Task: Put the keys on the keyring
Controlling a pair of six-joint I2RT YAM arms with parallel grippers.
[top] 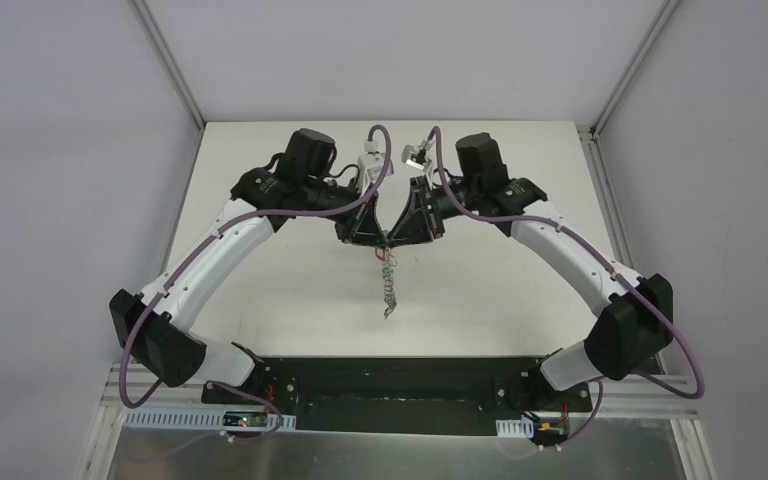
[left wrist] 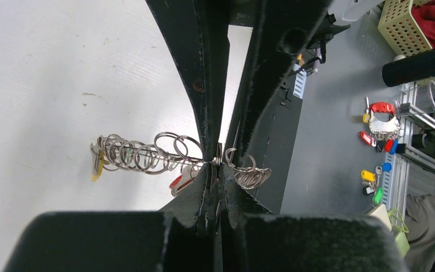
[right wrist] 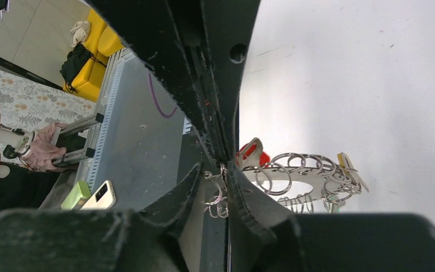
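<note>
The keyring (top: 389, 285) hangs edge-on as a chain-like strip from where both grippers meet above the white table (top: 290, 290). My left gripper (top: 378, 236) (left wrist: 220, 165) is shut on the keyring's rim. In the left wrist view the keyring (left wrist: 141, 156) stretches left as wire loops, carrying a red key (left wrist: 180, 181) and a yellow key (left wrist: 97, 170). My right gripper (top: 400, 236) (right wrist: 215, 167) faces the left one with its jaws a little apart, and small wire loops of the rim lie in that gap. The right wrist view shows the flat grey keyring (right wrist: 306, 177), the red key (right wrist: 251, 152) and the yellow key (right wrist: 351, 167).
A black base plate (top: 390, 385) runs along the table's near edge between the arm bases. Off the table lie other bunches of coloured keys (left wrist: 380, 122), a yellow basket (left wrist: 408, 22) and a phone (right wrist: 99, 195). Metal frame posts (top: 175, 70) stand at the table's back corners.
</note>
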